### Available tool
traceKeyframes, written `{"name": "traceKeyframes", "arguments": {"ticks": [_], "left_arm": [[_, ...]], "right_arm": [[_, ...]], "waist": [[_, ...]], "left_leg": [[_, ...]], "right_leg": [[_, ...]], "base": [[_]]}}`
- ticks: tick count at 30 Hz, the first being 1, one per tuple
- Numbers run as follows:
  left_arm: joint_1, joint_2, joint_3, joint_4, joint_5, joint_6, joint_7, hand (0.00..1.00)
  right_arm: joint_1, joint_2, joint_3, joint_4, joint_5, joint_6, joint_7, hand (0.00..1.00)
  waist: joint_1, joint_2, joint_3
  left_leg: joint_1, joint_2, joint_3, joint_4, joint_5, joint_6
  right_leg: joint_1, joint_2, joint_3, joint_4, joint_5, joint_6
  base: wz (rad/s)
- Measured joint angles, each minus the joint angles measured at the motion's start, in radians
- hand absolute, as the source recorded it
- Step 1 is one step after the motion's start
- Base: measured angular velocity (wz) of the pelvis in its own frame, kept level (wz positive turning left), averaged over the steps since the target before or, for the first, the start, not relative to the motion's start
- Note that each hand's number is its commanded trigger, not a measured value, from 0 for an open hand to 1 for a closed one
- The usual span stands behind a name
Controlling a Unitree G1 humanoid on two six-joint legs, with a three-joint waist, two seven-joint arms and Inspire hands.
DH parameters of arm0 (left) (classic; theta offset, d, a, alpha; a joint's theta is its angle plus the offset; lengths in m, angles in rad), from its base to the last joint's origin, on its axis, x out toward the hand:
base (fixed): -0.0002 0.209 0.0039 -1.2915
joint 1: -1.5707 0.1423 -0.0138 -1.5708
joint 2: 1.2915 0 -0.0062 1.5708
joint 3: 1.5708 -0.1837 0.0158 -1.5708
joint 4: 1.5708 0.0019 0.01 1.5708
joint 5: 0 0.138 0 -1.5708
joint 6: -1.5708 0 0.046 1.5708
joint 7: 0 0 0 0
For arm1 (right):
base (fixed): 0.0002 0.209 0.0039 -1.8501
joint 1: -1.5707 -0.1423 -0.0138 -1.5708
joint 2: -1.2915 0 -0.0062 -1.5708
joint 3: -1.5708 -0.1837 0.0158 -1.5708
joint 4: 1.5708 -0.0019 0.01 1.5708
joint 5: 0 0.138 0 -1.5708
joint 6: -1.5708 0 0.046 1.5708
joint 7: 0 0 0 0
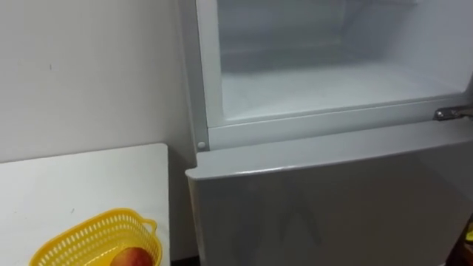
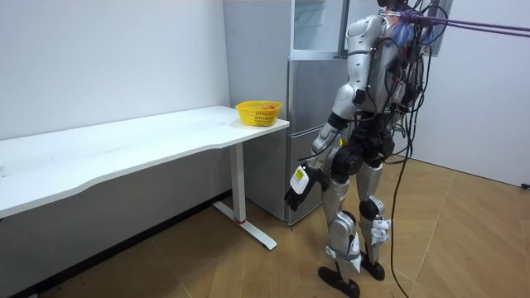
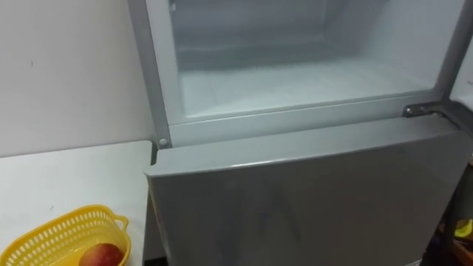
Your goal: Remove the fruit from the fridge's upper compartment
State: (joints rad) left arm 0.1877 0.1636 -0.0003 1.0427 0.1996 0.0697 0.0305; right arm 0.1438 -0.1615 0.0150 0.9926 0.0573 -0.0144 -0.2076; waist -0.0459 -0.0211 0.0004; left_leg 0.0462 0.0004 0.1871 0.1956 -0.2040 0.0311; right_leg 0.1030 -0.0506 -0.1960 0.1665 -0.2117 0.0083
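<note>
By fridge [image 2: 308, 103], L robot hand [image 2: 296, 189] relaxed, empty

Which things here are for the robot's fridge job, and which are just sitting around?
For the job:
- fridge top, open, looks bare where it shows
- fruit, probably the fetched thing
- basket, holding the fruit

Just there:
- table under the basket
- lower fridge door
- wall

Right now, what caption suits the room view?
Robot faces the open upper fridge, left hand hanging; yellow basket on table.
</note>
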Motion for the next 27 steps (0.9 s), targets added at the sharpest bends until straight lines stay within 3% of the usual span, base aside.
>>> {"name": "traceKeyframes", "arguments": {"ticks": [5, 13, 18, 21, 27], "left_arm": [[0.014, -0.001, 0.03, -0.019, 0.001, 0.002, -0.019, 0.0], [0.064, -0.004, 0.168, -0.02, 0.026, 0.012, -0.049, 0.0], [0.088, -0.001, 0.217, -0.025, 0.051, 0.035, -0.05, 0.0], [0.087, 0.0, 0.253, -0.024, 0.051, 0.05, -0.067, 0.0], [0.082, 0.011, 0.276, -0.042, 0.052, 0.067, -0.087, 0.0]], "right_arm": [[-0.052, 0.002, -0.053, 0.094, 0.14, 0.018, 0.0, 0.0], [-0.053, -0.006, -0.337, 0.17, 0.321, 0.039, -0.006, 0.0], [-0.055, -0.052, -0.472, 0.201, 0.454, 0.061, -0.013, 0.0], [-0.059, -0.086, -0.582, 0.206, 0.6, 0.071, -0.042, 0.0], [-0.089, -0.132, -0.714, 0.205, 0.908, 0.08, -0.073, 0.0]], "waist": [[-0.001, -0.007, -0.0013], [-0.032, -0.027, 0.0001], [-0.061, -0.035, -0.0006], [-0.064, -0.037, -0.0007], [-0.09, -0.046, -0.0009]], "left_leg": [[0.008, -0.002, -0.009, 0.001, 0.0, 0.0], [0.017, -0.01, -0.029, 0.001, -0.001, 0.0], [0.01, -0.012, -0.043, 0.005, -0.001, 0.0], [0.009, -0.012, -0.041, 0.005, -0.001, 0.0], [-0.005, -0.013, -0.04, 0.006, -0.001, 0.0]], "right_leg": [[0.01, 0.0, -0.001, 0.001, -0.004, 0.002], [0.029, -0.003, -0.015, 0.003, -0.011, 0.003], [0.031, -0.006, -0.031, 0.001, -0.013, 0.005], [0.021, -0.008, -0.029, 0.005, -0.015, 0.005], [0.007, -0.007, -0.024, 0.007, -0.016, 0.005]], "base": [[0.04], [0.06], [0.09], [-0.01], [-0.01]]}}
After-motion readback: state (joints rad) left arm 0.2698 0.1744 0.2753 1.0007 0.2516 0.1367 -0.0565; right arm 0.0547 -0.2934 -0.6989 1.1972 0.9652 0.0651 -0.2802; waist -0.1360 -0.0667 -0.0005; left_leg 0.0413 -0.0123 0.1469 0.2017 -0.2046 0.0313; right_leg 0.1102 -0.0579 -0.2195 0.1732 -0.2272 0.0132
